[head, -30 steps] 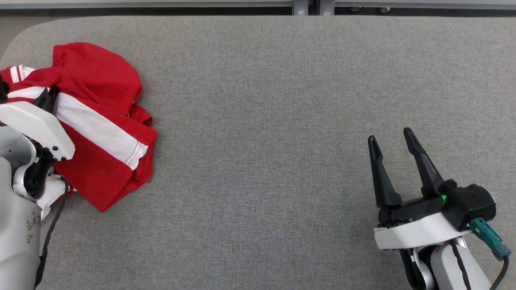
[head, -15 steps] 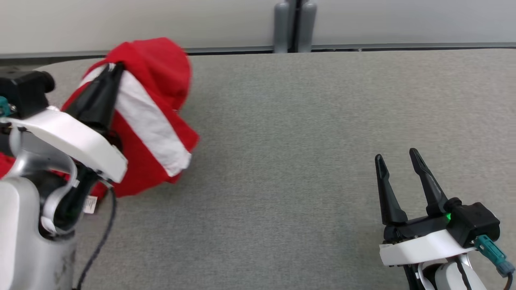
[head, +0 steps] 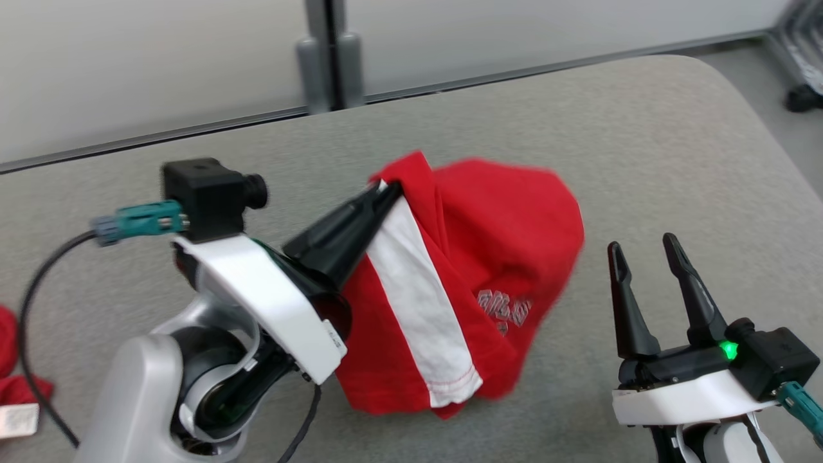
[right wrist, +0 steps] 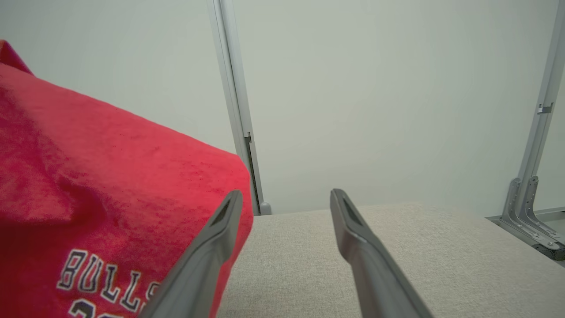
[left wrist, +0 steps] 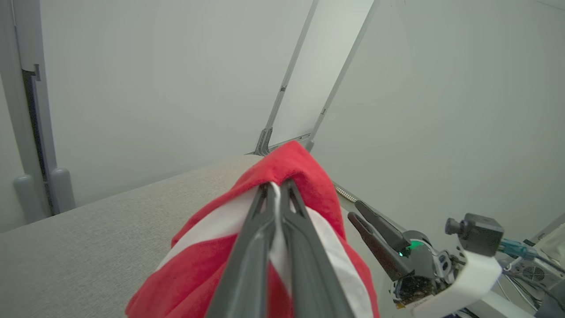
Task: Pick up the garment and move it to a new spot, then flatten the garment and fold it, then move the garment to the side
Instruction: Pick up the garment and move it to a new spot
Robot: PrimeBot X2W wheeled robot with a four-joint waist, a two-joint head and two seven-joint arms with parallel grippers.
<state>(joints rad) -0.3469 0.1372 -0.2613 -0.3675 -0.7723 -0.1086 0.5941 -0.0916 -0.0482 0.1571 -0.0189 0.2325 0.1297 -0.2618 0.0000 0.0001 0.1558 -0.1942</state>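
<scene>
Holds red garment [head: 514, 238] pinched in the fully closed left hand [head: 388, 189] at its white stripe [head: 418, 302], hanging over mid-tabletop [head: 675, 128], with right hand [head: 642, 243] spread and empty at near right; rates it soft, light, limp, best taken at hem or seam edges.

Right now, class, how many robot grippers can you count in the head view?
2. The left gripper, mid-picture, is shut on the red Bulls garment; the right gripper, lower right, is open and empty. None seems hidden.
</scene>
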